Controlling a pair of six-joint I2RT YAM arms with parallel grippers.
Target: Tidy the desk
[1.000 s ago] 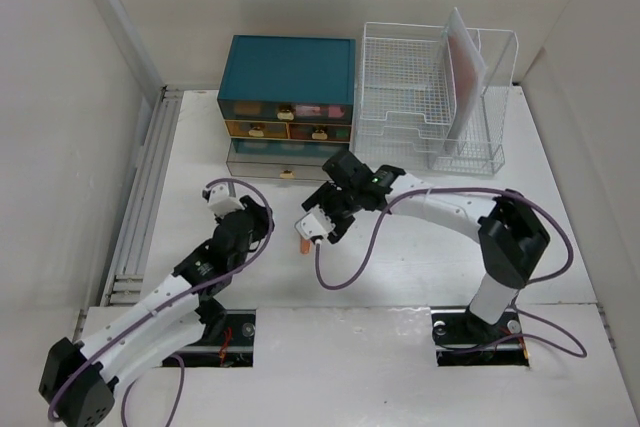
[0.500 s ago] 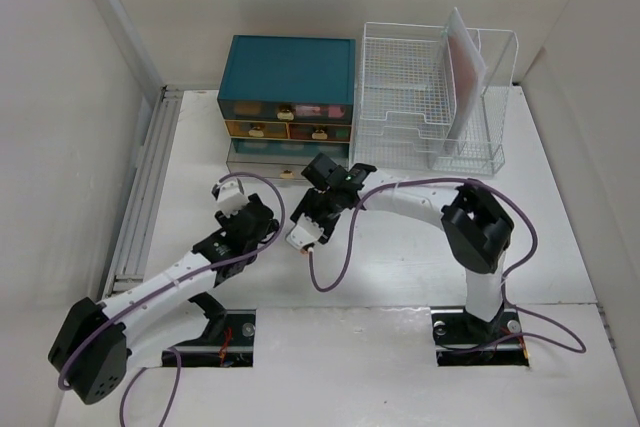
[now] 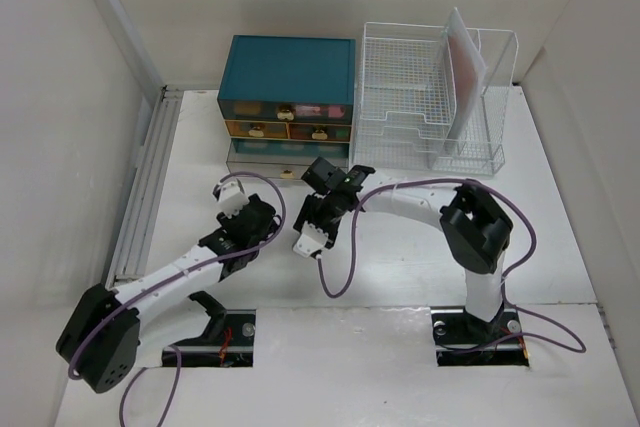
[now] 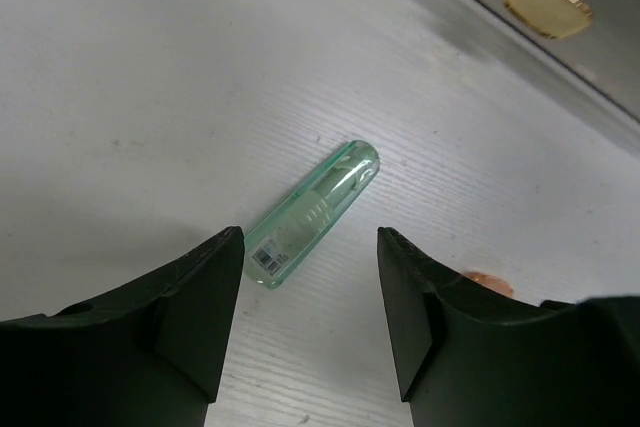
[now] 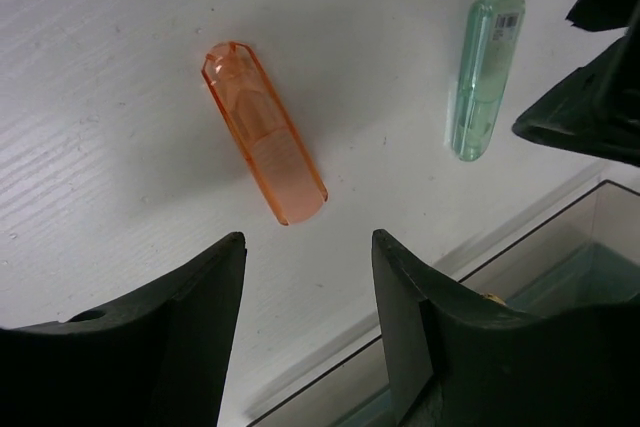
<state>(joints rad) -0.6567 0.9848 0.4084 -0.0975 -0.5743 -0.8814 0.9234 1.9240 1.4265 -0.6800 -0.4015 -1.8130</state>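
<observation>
Two arms over two loose tubes, nothing picked up yet

The left gripper (image 4: 308,242) hangs low with its fingers spread and empty, straddling a clear green tube (image 4: 312,212) that lies flat and diagonal between them. That placement looks like a line-up for a pinch across the tube's width. Just to the right lies an orange tube (image 5: 265,132), also flat, with the right gripper (image 5: 308,239) above it, jaws released and holding nothing. The two grippers are close together, so they could crowd each other. The desk (image 3: 190,147) – plain white, smooth, faintly grained – fills the middle of the scene, with a ribbed rail (image 3: 140,187) on its left edge. At the far side stand a teal drawer box (image 3: 288,67), its lowest drawer apparently pulled out as a likely home for the tubes, and a wire rack (image 3: 420,97). Pale panels enclose it all.
</observation>
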